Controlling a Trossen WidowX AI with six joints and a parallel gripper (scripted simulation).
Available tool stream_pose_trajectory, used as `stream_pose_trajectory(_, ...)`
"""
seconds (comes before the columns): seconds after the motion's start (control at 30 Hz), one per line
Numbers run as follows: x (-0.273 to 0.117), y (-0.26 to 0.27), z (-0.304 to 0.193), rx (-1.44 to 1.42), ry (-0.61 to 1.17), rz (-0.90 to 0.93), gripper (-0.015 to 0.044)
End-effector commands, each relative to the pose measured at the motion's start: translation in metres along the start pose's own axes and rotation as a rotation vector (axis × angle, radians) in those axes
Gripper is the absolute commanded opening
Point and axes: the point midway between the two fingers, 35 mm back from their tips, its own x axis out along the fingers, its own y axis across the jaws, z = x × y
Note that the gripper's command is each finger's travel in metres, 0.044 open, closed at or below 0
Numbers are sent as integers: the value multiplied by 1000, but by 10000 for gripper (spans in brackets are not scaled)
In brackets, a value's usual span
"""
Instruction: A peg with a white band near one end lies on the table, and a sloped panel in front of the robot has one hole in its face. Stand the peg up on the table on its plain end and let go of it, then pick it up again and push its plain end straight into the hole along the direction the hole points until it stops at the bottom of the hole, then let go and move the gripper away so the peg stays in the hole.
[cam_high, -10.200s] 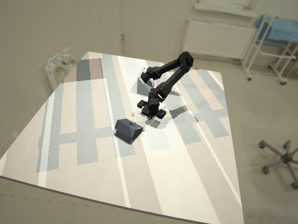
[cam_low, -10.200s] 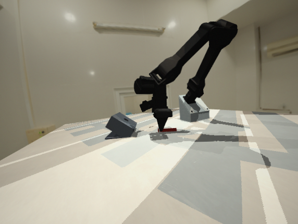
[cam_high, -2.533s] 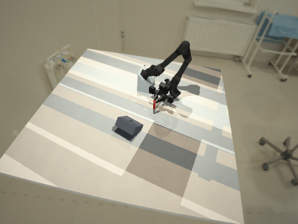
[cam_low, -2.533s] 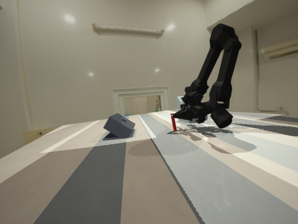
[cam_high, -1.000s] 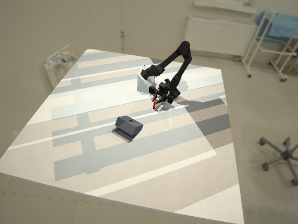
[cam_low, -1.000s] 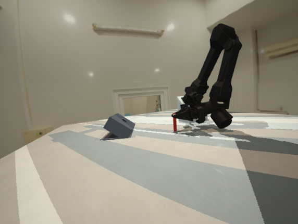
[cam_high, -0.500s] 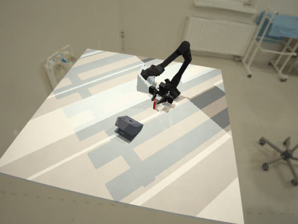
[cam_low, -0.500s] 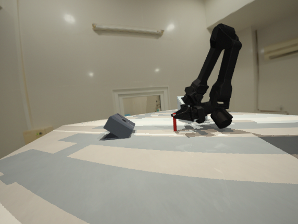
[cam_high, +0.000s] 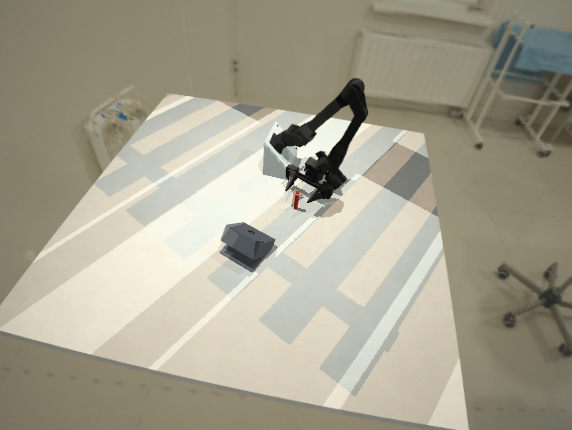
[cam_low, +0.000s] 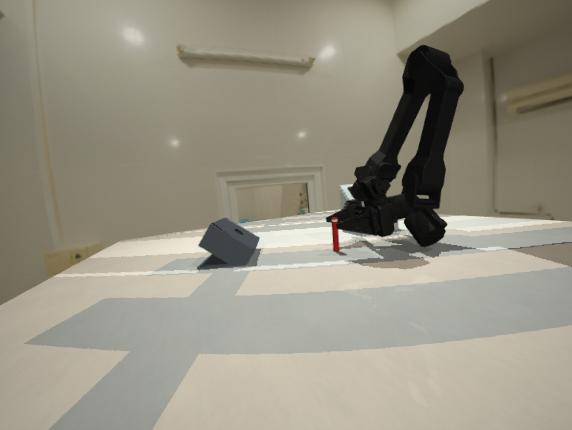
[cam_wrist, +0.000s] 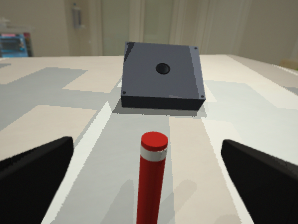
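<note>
The red peg (cam_high: 296, 201) (cam_low: 335, 235) (cam_wrist: 151, 187) stands upright on the table, its white band at the top and its plain end down. My gripper (cam_high: 299, 195) (cam_wrist: 148, 145) is wide open, with one finger on each side of the peg in the wrist view and touching neither side. In the exterior view the fingers are level with the peg's upper part. The dark grey sloped panel (cam_high: 242, 238) (cam_low: 230, 242) (cam_wrist: 145, 82) stands beyond the peg. Its round hole (cam_high: 251, 232) (cam_low: 239, 232) (cam_wrist: 163, 68) is empty.
A pale blue-grey angled block (cam_high: 272, 162) stands behind the gripper, beside the arm's base. The patterned table top (cam_high: 200, 320) (cam_low: 350, 390) carries the panel and the peg, with its front edge below the panel in the top view.
</note>
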Motion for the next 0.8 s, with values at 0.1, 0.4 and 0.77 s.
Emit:
stream_pose_trajectory(0.1, 1, 11, 27, 5, 12, -34, 440)
stream_pose_trajectory(0.4, -3, 19, 90, 14, 28, -50, 440)
stream_pose_trajectory(0.77, -22, -1, 159, 1, -2, 4, 440)
